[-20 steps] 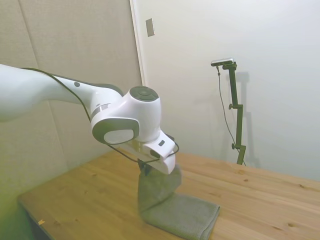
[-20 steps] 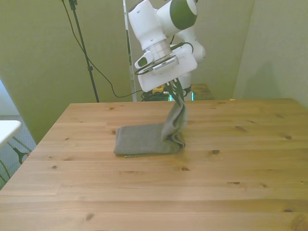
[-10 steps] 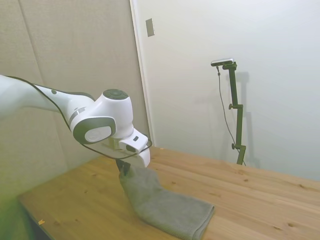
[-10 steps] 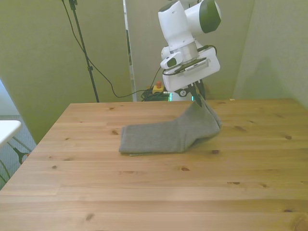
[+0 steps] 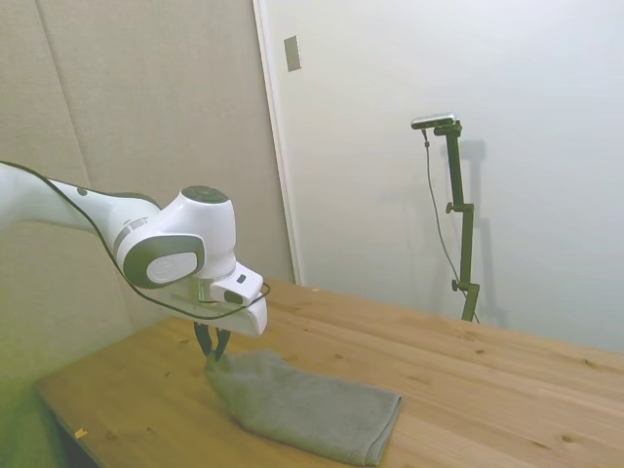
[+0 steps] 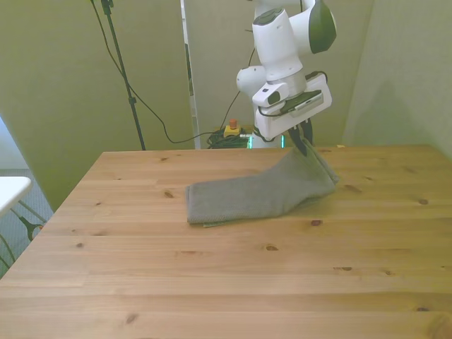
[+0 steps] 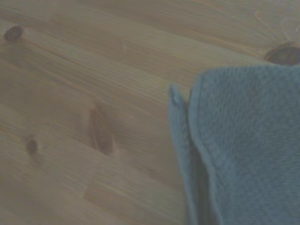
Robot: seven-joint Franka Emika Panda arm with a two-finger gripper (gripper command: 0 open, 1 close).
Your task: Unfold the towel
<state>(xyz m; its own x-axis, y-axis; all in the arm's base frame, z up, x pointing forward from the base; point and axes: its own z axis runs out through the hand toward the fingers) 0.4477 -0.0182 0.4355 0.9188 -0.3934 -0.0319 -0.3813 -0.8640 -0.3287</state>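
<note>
The grey towel (image 6: 254, 194) lies stretched out on the wooden table (image 6: 212, 282), its end toward the front view's right lifted a little off the wood. My gripper (image 6: 305, 146) is shut on that raised end, just above the table. In the side view the gripper (image 5: 213, 353) pinches the towel (image 5: 307, 409) at its left end, low over the table. The wrist view shows the towel's edge (image 7: 243, 145) with two layers visible, against the wood.
A black cable and thin stand (image 6: 127, 92) rise behind the table's far edge at the front view's left. A white surface (image 6: 10, 189) sits beside the table at the front view's left edge.
My gripper has carried the towel's end farther toward the front view's right and lower. The towel went from a draped hanging fold to a long, nearly flat strip.
</note>
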